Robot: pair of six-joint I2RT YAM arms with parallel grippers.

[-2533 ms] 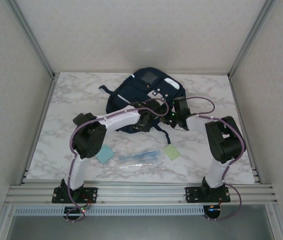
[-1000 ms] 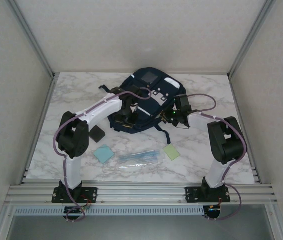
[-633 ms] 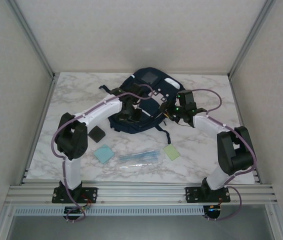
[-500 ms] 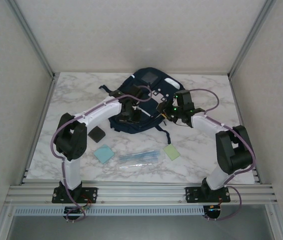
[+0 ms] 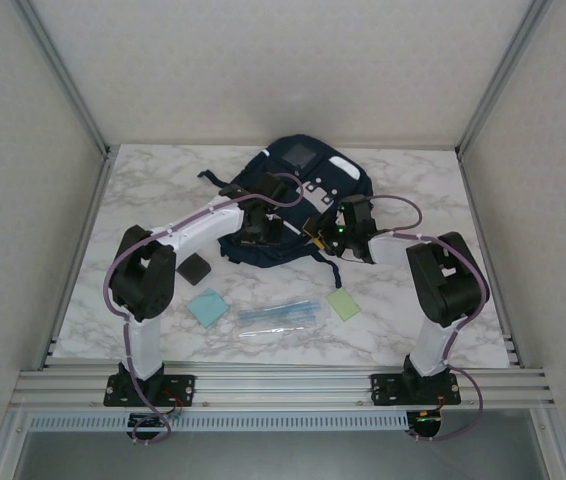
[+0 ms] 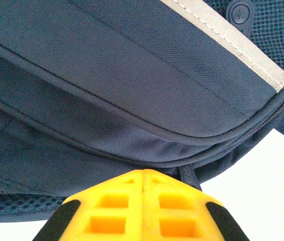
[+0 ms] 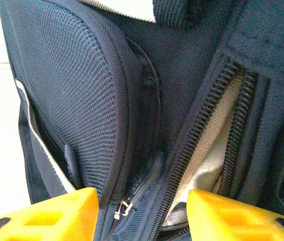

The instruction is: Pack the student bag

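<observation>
The student bag (image 5: 298,178) lies at the far middle of the tabletop (image 5: 163,200), zip (image 7: 199,135) partly open. The left tool (image 6: 143,175), fingers (image 6: 112,211) pressed together, sits at its seam; the right tool (image 7: 142,206), fingers (image 7: 232,216) apart, straddles the gap. A hard tug could drag the limp bag or jam the teeth.

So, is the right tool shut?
No, the right tool is open, its fingers either side of the parted zipper on the bag.

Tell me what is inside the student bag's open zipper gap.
Through the parted zipper teeth of the student bag, the right wrist view shows pale cream lining. Whether any items lie deeper inside cannot be seen, because the navy fabric covers the rest.
</observation>
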